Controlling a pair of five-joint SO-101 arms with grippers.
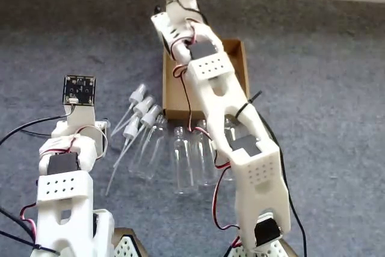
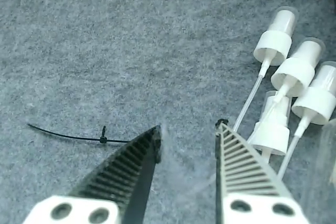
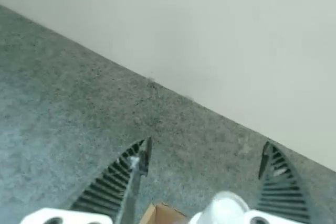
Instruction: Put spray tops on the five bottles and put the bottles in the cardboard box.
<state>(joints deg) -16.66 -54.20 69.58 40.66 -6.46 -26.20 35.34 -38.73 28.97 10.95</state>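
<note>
– What's the left pincer [image 2: 189,129] doing?
– Half open over carpet [image 2: 105,51], just beside four spray tops [image 1: 144,105].
– Bottles?
– Four bottles [image 1: 183,167] lie before the box [image 1: 172,91], one partly under the arm [image 1: 210,76].
– And the right pincer [image 3: 206,148]?
– Wide open past the box's far end, a white cap [image 3: 226,206] beneath it.

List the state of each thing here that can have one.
Left arm: jaws open, empty.
Right arm: jaws open wide.
Spray tops: four loose, lying off the bottles; one on a bottle.
Cardboard box: open-topped, inside mostly hidden.
Bottles: four lying down, uncapped, outside the box; one capped.
</note>
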